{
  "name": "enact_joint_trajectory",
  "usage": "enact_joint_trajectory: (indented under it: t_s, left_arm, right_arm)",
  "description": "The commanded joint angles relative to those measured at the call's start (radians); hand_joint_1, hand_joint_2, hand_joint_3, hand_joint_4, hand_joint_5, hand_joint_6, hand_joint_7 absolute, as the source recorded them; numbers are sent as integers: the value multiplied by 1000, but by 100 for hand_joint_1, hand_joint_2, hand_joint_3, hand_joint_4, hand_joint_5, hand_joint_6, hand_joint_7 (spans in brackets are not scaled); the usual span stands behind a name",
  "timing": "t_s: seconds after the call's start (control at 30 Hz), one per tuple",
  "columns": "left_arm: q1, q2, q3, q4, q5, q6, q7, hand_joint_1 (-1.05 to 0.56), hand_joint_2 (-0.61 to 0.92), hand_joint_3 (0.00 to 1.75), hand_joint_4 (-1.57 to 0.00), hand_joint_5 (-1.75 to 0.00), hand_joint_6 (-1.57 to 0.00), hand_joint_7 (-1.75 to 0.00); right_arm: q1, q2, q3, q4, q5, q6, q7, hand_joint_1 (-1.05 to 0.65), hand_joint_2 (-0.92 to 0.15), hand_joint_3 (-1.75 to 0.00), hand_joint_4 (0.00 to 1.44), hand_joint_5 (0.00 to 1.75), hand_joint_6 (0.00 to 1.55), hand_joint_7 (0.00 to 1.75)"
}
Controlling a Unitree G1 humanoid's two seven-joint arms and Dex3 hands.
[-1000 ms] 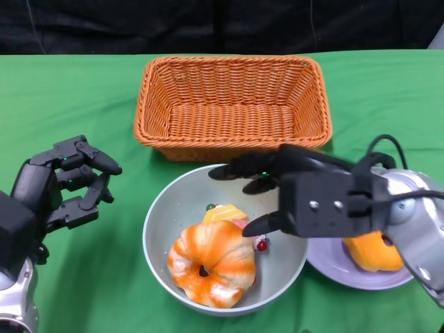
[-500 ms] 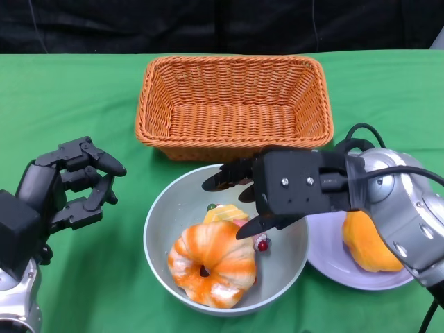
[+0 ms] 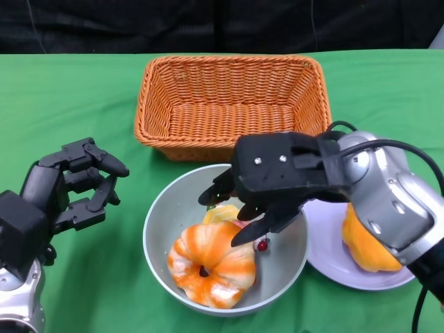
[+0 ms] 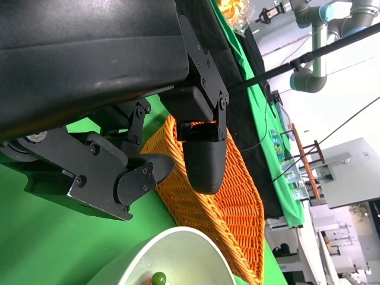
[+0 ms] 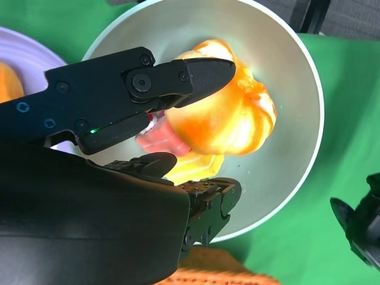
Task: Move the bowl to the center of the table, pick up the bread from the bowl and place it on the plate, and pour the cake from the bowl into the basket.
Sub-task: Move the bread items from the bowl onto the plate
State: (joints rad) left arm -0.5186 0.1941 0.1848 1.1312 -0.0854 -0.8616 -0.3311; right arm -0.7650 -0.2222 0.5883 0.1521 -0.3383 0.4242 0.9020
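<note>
While the glazed ring-shaped bread (image 3: 211, 265) lies in the smooth grey bowl (image 3: 161, 215), the right hand (image 3: 260, 189) hovers over it, fingers spread, empty. Just behind stands the woven basket (image 3: 232, 104); the left hand (image 3: 66, 191) waits apart, nearly closed.

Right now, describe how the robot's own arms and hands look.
Both forearms are silver metal cylinders. The right robot hand is black, with a flat boxy back carrying small silver screws and tapering fingers; a black cable loops over its wrist. The left robot hand is black too, with jointed, blocky fingers.
</note>
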Motion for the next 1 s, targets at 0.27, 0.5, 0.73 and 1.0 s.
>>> enact_joint_trajectory:
  t_s: [0.27,0.5,0.73,1.0]
  left_arm:
    - [2,9,0,-8,13,-11,36,1,71,86,-75,-155,-81,-114]
    - [3,9,-1,-10,5,-22,30,1,70,88,-75,-157,-81,-116]
    - [3,8,-1,-11,0,-23,26,2,70,89,-75,-157,-81,-116]
    - [2,8,-1,-10,-2,-27,23,2,70,90,-75,-159,-80,-118]
  right_arm:
    - [-1,35,40,46,-45,5,-38,-87,-92,-23,32,0,16,0]
    - [2,43,81,70,-90,-38,-76,-90,-92,-25,25,0,18,1]
    - [-1,47,113,76,-130,-39,-74,-93,-92,-26,26,1,19,1]
    - [-3,52,181,73,-222,-30,-74,-94,-92,-27,30,3,21,2]
